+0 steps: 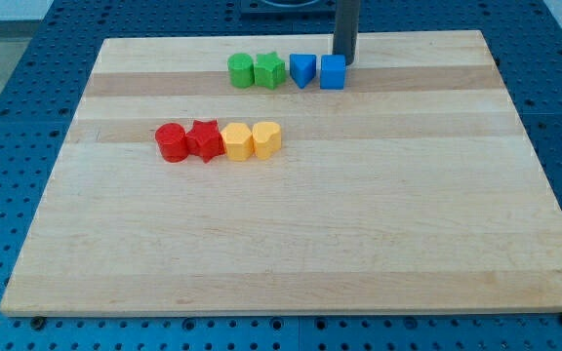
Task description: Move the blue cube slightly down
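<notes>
The blue cube [333, 72] sits near the view's top, at the right end of a row of blocks. To its left are a blue triangular block [302, 70], a green star [270, 70] and a green cylinder [241, 70]. My dark rod comes down from the top edge, and my tip [345, 58] stands just above and slightly right of the blue cube, touching or nearly touching its upper edge.
A second row lies lower left: a red cylinder [172, 142], a red star [204, 140], a yellow block [236, 141] and a yellow hexagonal block [266, 139]. The wooden board [291, 244] rests on a blue perforated table [8, 107].
</notes>
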Tool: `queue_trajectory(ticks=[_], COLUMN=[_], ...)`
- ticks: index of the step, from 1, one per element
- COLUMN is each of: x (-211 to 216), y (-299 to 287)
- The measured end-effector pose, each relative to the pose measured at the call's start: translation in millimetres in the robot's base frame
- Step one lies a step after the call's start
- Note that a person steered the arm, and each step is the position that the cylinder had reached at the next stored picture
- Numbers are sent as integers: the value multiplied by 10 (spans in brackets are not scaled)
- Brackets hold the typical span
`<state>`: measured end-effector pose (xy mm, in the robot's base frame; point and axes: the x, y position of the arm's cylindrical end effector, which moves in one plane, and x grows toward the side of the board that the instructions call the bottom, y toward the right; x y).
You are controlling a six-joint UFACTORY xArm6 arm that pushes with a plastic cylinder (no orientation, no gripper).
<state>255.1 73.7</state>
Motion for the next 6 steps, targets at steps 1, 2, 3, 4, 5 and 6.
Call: queue_trajectory(ticks=[1,2,3,4,5,6], x=[88,179,315,435,398,135], y=[-21,-38,-38,-38,-38,-39])
